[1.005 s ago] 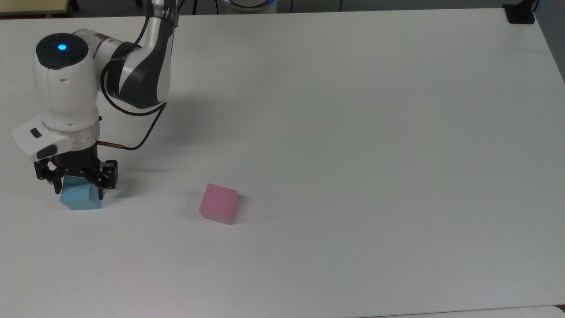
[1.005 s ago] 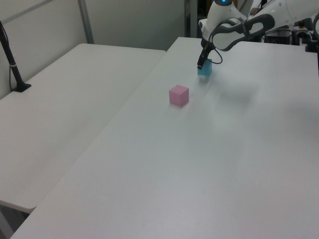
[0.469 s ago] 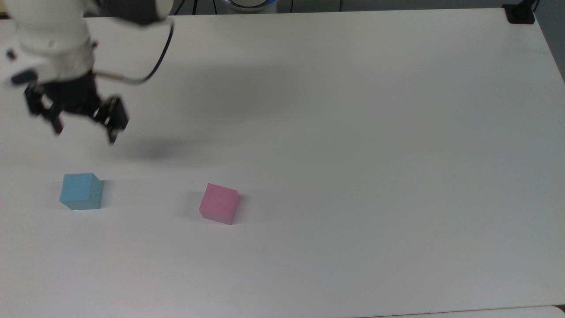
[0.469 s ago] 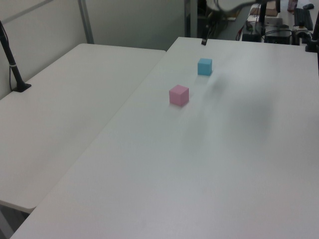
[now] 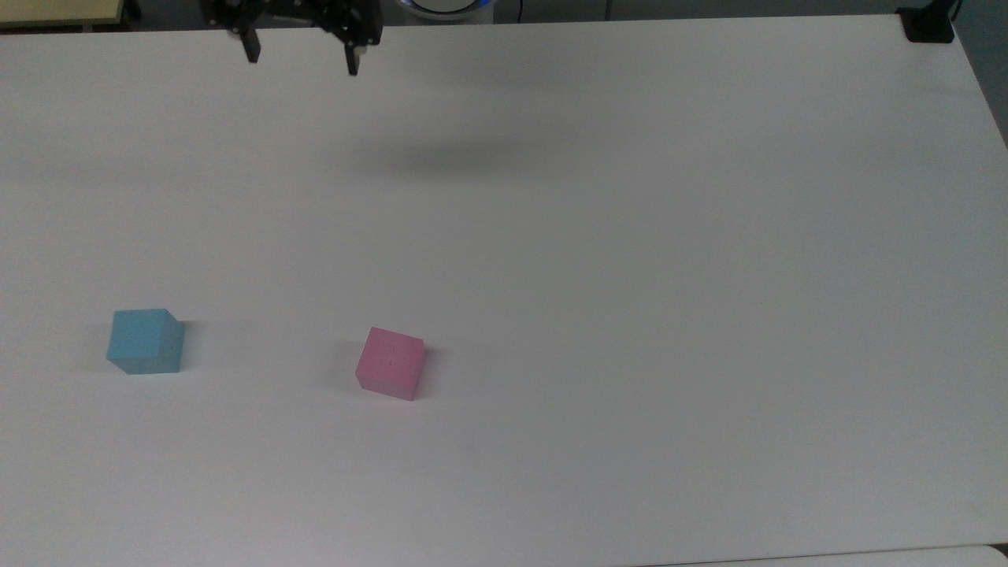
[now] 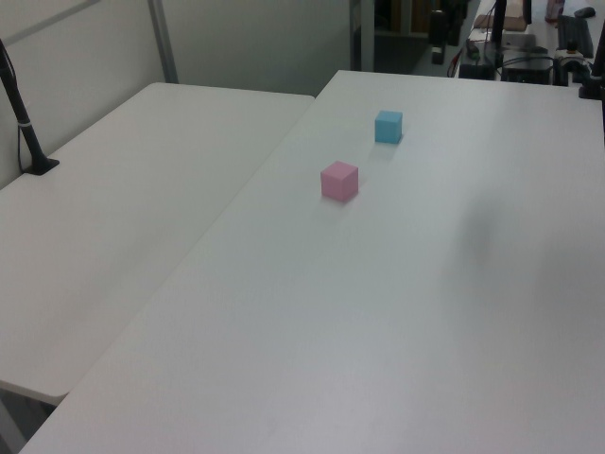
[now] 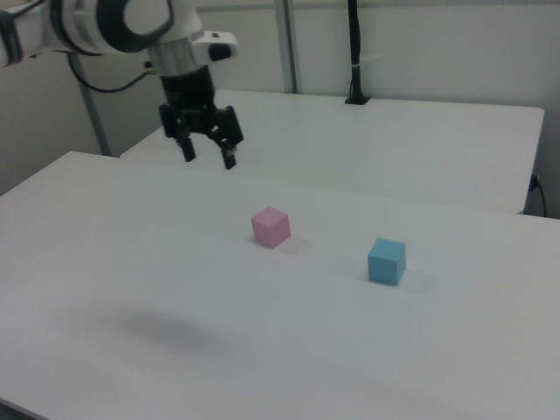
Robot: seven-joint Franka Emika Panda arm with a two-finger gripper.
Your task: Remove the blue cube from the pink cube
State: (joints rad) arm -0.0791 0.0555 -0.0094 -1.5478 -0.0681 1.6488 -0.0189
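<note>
While the pincer (image 7: 208, 157) hangs empty, blue cube (image 5: 145, 341) sits apart from pink cube (image 5: 390, 363).

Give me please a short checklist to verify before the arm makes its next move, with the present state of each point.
1. Blue cube is off the pink cube: ok.
2. Both cubes rest flat on the table, apart from each other: ok.
3. Gripper is open and holds nothing: ok.
4. Gripper is raised well above both cubes: ok.
5. No other loose thing lies near the cubes: ok.
</note>
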